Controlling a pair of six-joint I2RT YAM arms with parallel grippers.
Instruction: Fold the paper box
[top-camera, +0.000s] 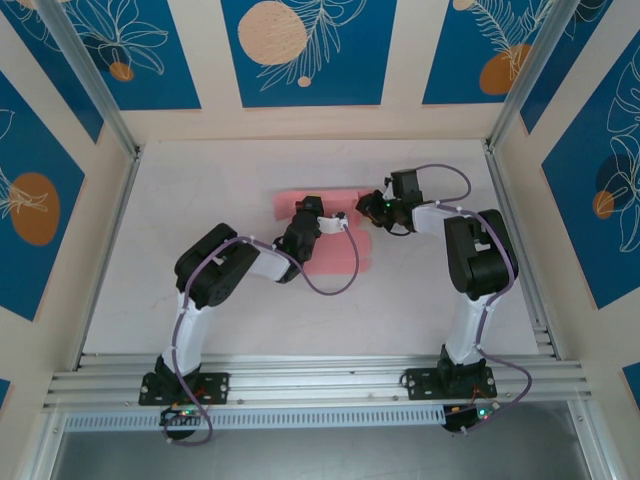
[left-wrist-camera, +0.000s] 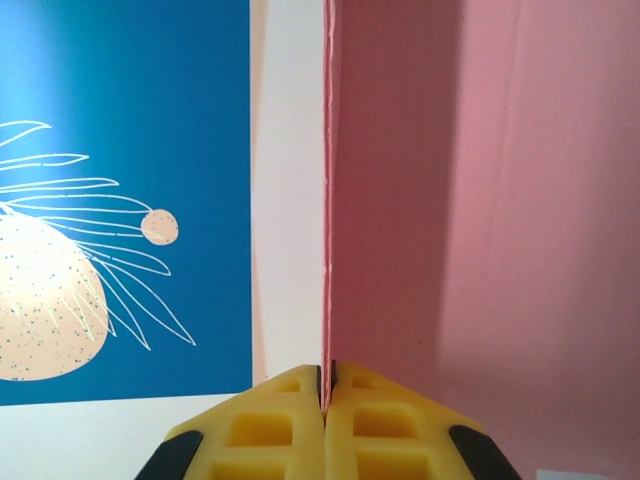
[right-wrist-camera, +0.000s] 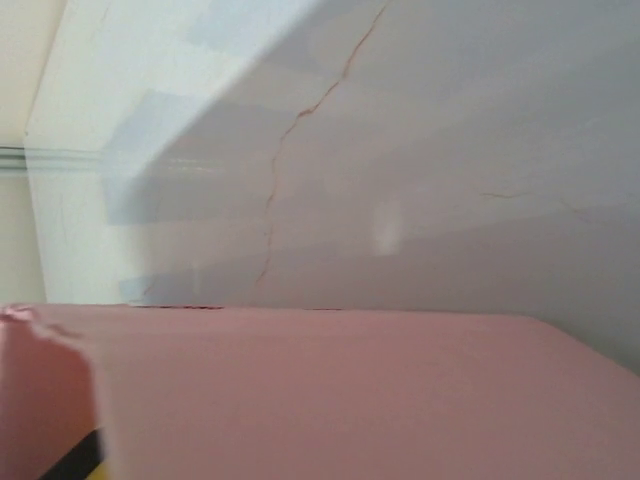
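Note:
The paper box (top-camera: 335, 258) is a pale pink sheet lying mid-table, with a strip (top-camera: 288, 200) reaching left behind the arms. My left gripper (top-camera: 312, 212) sits over its far part. In the left wrist view, the yellow fingers (left-wrist-camera: 285, 420) of the left gripper (left-wrist-camera: 327, 385) are shut on a thin pink edge (left-wrist-camera: 326, 250) that stands upright, with a wide pink panel (left-wrist-camera: 480, 200) to its right. My right gripper (top-camera: 368, 208) is at the sheet's right end. There the pink paper (right-wrist-camera: 350, 400) hides its jaws, except for a yellow-and-black sliver (right-wrist-camera: 85, 462) at the lower left.
The white table (top-camera: 200, 190) has blue-patterned walls (top-camera: 300, 50) on three sides and an aluminium rail (top-camera: 320, 385) along the near edge. A thin crack (right-wrist-camera: 280, 170) runs across the table surface beyond the paper in the right wrist view.

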